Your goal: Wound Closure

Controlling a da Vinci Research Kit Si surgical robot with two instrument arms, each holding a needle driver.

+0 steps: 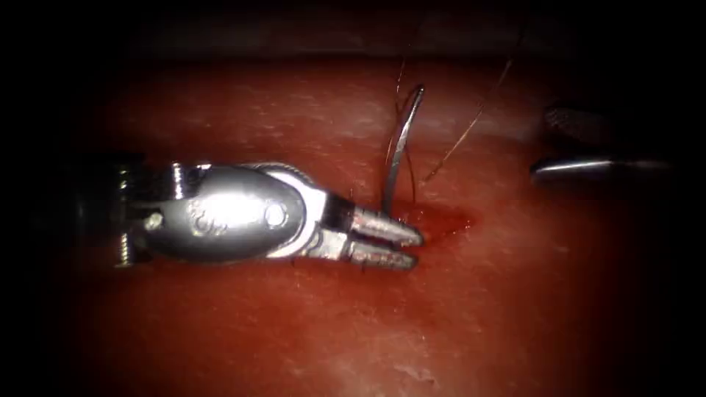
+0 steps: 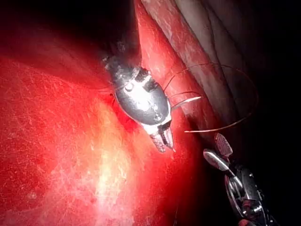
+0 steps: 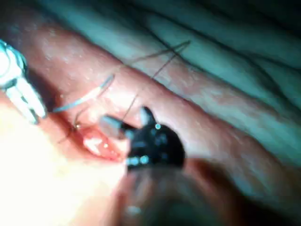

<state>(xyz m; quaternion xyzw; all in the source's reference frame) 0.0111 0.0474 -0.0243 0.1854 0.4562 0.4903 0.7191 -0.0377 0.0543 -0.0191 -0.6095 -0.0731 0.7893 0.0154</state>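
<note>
Steel needle (image 1: 401, 147) stands upright in tissue (image 1: 294, 323), both pincers open & empty

Needle (image 1: 401, 147) upright in tissue (image 1: 294, 323) beside left tool (image 1: 401, 246); thread (image 1: 471, 121) crosses gap toward right tool (image 1: 551, 143).

L arm end effector (image 1: 401, 246) lies roughly horizontal, shaft coming in from endoscope left, wrist housing straight in line w/ the tips. Both jaws point toward the needle (image 1: 401, 151), slightly parted, tips just beside the needle's base; can't tell if they touch it. Nothing gripped between them. Same tool in L wrist view (image 2: 162, 140): jaws a little apart, angled down, and in R wrist view (image 3: 26, 106).

R arm end effector (image 1: 581, 147) sits well to the right of the needle, apart from it. Jaws clearly spread, one above the other, holding nothing. L wrist view confirms (image 2: 220, 153): two separated pads, wrist bent behind them.
</note>
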